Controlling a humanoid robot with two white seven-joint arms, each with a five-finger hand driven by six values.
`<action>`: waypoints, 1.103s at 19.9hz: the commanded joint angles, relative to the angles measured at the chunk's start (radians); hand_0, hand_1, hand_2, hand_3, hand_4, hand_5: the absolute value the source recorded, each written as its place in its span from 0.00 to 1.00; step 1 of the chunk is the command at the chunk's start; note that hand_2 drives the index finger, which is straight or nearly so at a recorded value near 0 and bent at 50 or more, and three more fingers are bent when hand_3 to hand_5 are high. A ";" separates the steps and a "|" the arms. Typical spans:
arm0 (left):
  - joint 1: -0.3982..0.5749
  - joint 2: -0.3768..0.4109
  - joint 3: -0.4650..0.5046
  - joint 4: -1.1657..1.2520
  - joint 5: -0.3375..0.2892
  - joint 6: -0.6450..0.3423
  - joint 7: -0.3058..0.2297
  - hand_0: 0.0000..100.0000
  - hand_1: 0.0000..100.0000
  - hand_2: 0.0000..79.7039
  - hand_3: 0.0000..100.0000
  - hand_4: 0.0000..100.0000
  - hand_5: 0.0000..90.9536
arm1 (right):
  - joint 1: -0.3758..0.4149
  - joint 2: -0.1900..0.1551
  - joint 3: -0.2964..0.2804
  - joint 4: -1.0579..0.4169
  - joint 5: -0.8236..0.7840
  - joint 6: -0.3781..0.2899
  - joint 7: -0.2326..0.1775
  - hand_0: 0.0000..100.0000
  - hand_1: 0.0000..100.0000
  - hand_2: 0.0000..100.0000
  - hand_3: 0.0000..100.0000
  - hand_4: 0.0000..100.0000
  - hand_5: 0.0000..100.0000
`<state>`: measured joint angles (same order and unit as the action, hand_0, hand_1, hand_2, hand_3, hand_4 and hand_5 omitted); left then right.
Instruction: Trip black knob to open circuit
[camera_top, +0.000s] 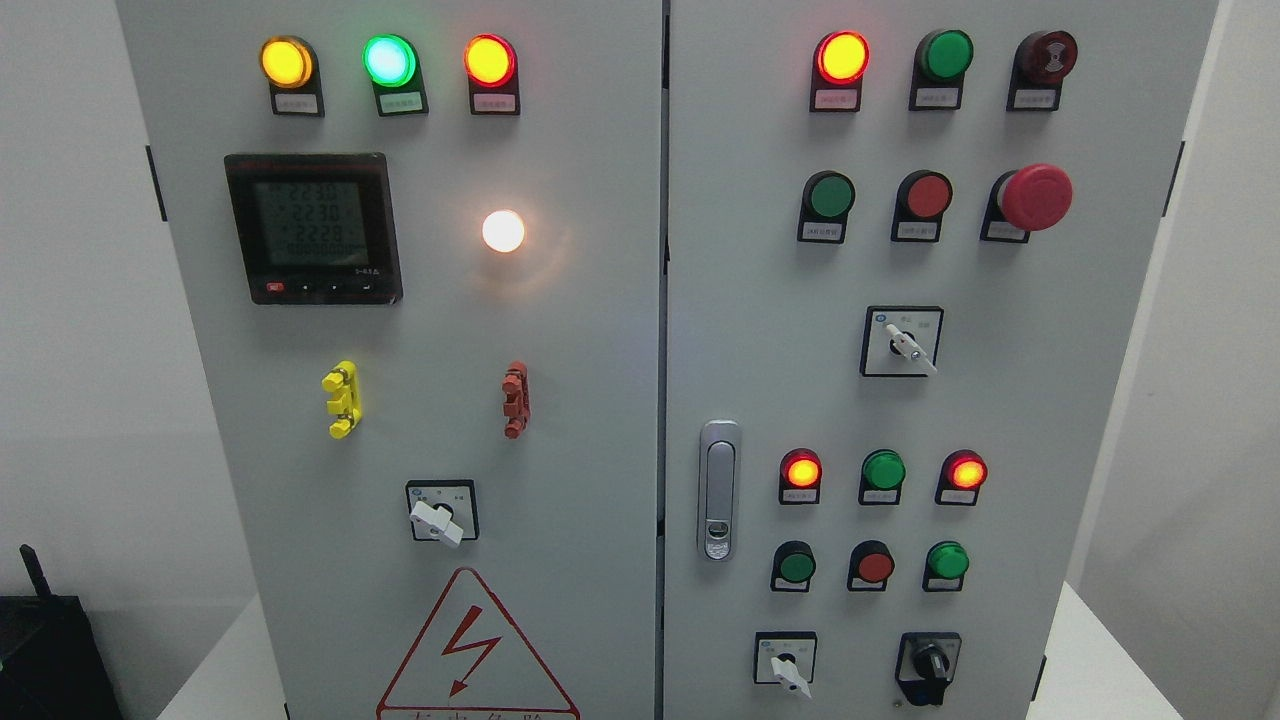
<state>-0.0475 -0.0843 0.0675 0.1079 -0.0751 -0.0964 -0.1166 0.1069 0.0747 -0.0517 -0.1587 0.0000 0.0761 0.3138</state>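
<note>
Grey two-door electrical cabinet (600, 400) filling the view, top and bottom cut off by the frame, standing on a white surface (1100, 660) seen only at the lower corners. Left door: digital meter (313, 228) with lit digits too blurred to read with certainty, and a red lightning warning triangle (476, 650) cropped at the bottom edge, its lettering sliced through. Dark box with an antenna (45, 640) at lower left, partly out of frame. Right door: one red mushroom emergency stop (1035, 197), one silver door latch (718, 490). Four rotary selectors in all: three with white handles, at (437, 520), (908, 348) and (790, 672), and one black knob (930, 665) at the lower right of the right door, beside the lowest white one, pointer roughly downward, lower edge close to the frame. Seven lit lamps: yellow (286, 62), green (389, 60), red (490, 60), white (503, 231), red (842, 56), and two small red ones at (802, 470) and (966, 471). Two clip-like fittings on the left door, yellow (342, 399) and red-brown (515, 399). Labels under the lamps too small to read. No robot hand anywhere in view, so finger state impossible to tell.
</note>
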 joint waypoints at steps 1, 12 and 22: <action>0.000 0.000 0.000 -0.025 0.000 0.000 0.000 0.12 0.39 0.00 0.00 0.00 0.00 | 0.001 -0.004 -0.003 0.001 -0.028 -0.001 -0.001 0.00 0.18 0.00 0.00 0.00 0.00; 0.000 0.000 0.000 -0.025 0.000 0.000 0.000 0.12 0.39 0.00 0.00 0.00 0.00 | 0.002 -0.007 -0.003 -0.013 -0.034 -0.010 -0.002 0.00 0.18 0.00 0.00 0.00 0.00; 0.000 0.000 0.000 -0.025 0.000 0.001 0.000 0.12 0.39 0.00 0.00 0.00 0.00 | 0.025 -0.012 0.021 -0.197 -0.029 -0.091 -0.073 0.00 0.16 0.00 0.09 0.00 0.00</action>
<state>-0.0475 -0.0843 0.0675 0.1079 -0.0752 -0.0966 -0.1167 0.1183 0.0684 -0.0363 -0.2322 -0.0025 -0.0007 0.2584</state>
